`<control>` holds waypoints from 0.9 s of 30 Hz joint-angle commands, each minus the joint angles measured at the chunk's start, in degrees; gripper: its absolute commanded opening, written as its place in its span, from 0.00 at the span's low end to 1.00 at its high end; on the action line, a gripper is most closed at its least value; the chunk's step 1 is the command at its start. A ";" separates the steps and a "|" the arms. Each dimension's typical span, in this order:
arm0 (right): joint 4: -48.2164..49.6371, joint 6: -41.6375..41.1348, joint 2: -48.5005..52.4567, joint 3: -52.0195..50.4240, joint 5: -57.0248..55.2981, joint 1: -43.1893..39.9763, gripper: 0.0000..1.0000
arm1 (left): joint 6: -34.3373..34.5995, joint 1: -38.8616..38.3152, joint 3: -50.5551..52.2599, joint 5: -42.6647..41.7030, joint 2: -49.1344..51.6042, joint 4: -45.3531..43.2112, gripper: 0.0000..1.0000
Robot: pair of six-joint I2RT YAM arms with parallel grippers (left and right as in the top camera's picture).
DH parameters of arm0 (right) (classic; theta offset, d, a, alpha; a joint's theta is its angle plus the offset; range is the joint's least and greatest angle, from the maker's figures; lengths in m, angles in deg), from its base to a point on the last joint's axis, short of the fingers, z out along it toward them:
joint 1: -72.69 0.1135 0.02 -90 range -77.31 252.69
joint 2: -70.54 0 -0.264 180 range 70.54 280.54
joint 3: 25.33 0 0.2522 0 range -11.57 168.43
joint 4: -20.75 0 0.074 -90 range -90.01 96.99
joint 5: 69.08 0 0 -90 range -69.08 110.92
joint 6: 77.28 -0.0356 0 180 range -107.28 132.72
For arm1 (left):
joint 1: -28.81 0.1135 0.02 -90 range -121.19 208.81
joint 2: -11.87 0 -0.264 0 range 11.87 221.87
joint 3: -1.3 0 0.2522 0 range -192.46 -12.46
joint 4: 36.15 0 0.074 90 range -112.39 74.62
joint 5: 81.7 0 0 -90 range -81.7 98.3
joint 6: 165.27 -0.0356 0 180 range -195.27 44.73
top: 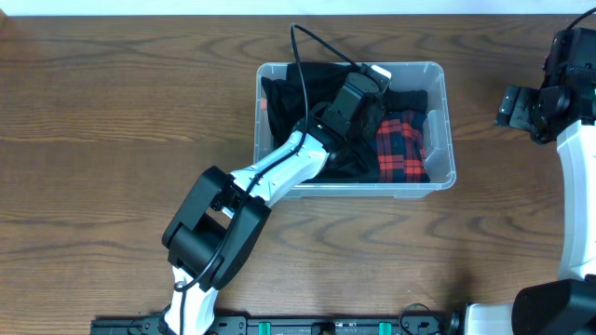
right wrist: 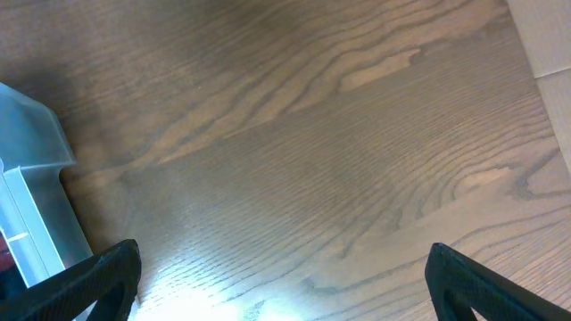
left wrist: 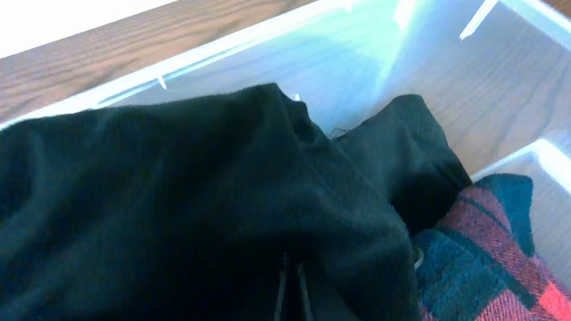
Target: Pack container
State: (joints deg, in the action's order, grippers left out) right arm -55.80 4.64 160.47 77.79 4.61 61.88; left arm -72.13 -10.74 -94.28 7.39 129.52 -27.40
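Observation:
The container (top: 445, 121), a clear plastic bin, stands at the table's back middle. It holds a black garment (top: 298, 88) on the left and a red-and-dark plaid cloth (top: 400, 144) on the right. My left gripper (top: 371, 113) reaches down into the bin. In the left wrist view its jaws (left wrist: 293, 285) are shut, tips buried in the black garment (left wrist: 196, 196). Whether cloth is pinched between them is hidden. The plaid cloth (left wrist: 500, 241) lies to their right. My right gripper (top: 510, 107) hovers open over bare table to the right of the bin, its fingers (right wrist: 98, 276) wide apart.
A black cable (top: 312, 42) arcs over the bin's back edge from the left arm. The bin's clear wall (left wrist: 357, 53) rises behind the garment. A corner of the bin (right wrist: 31, 152) shows at the left of the right wrist view. Wood table (top: 112, 112) surrounds it.

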 commanded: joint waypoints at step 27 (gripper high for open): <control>-0.02 -0.02 -0.52 -0.20 -0.61 -0.37 0.99 | -3.76 9.77 0.17 7.19 -10.80 1.07 0.11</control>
State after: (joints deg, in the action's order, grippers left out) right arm -55.80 4.64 160.47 77.79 4.58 61.88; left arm -75.30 -2.63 -94.13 12.90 117.15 -26.79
